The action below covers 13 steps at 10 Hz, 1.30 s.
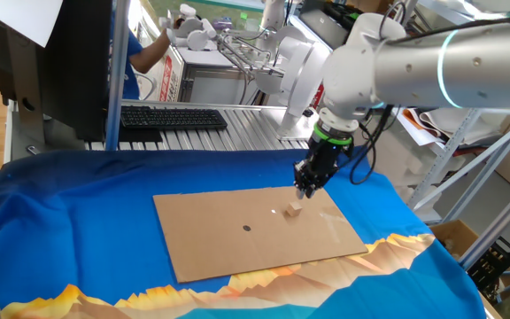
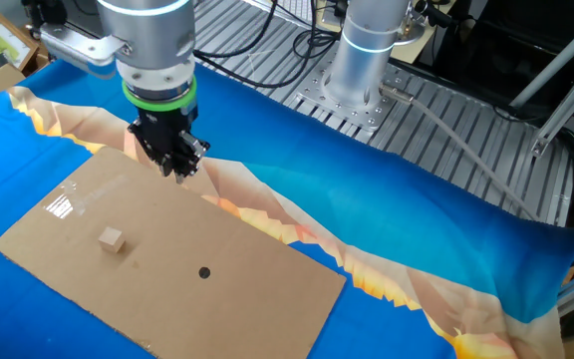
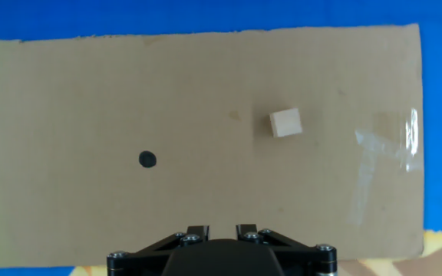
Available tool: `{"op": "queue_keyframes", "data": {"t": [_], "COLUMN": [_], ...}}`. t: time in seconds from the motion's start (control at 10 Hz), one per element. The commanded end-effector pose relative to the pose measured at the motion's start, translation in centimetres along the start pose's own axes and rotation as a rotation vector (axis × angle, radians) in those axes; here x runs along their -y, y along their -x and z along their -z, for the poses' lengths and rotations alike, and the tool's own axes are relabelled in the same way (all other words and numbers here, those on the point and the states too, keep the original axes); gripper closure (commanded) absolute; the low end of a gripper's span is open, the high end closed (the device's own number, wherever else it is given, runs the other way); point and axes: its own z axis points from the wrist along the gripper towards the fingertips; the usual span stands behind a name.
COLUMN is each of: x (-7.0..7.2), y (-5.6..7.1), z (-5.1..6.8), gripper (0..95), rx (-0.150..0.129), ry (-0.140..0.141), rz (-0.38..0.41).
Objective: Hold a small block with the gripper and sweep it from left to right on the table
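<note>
The small block [image 1: 294, 210] [image 2: 113, 239] [image 3: 286, 123], a pale wooden cube, lies loose on the brown cardboard [image 1: 220, 235] that rests on the blue-clothed table [image 1: 78, 204]. My gripper [image 1: 306, 190] [image 2: 179, 170] hangs above the cardboard's far edge, a short way from the block and not touching it. In the hand view only the two black finger stubs show at the bottom edge around my gripper [image 3: 222, 228]. A narrow gap separates them and nothing sits in it. There the block lies ahead and to the right.
A small dark dot [image 1: 247, 227] [image 2: 204, 271] [image 3: 148, 159] marks the cardboard. Behind the table stands a grey slatted bench [image 1: 246, 133] with a black keyboard [image 1: 173, 117]. My arm's base [image 2: 362, 50] rises from the bench. A person in blue [image 1: 140, 53] is at the back.
</note>
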Motion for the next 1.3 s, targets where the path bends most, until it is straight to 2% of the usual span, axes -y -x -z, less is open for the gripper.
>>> {"op": "queue_keyframes", "data": {"t": [0.1,0.3,0.4,0.5,0.6,0.8,1.0,1.3], "x": [0.8,2.5,3.9,5.6,7.2,9.1,10.1,10.1], "y": [0.5,1.2,1.5,1.8,1.9,1.8,1.7,1.7], "z": [-0.4,-0.8,-0.9,-0.8,-0.8,-1.3,-1.6,-1.5], "gripper": [76.0,76.0,76.0,76.0,76.0,76.0,76.0,76.0], "rx": [0.059,0.052,0.044,0.015,0.006,0.007,0.006,0.005], "ry": [-0.058,-0.042,-0.027,-0.024,-0.02,-0.015,-0.013,0.004], "rz": [0.146,0.169,0.169,0.176,0.168,0.158,0.152,0.124]}}
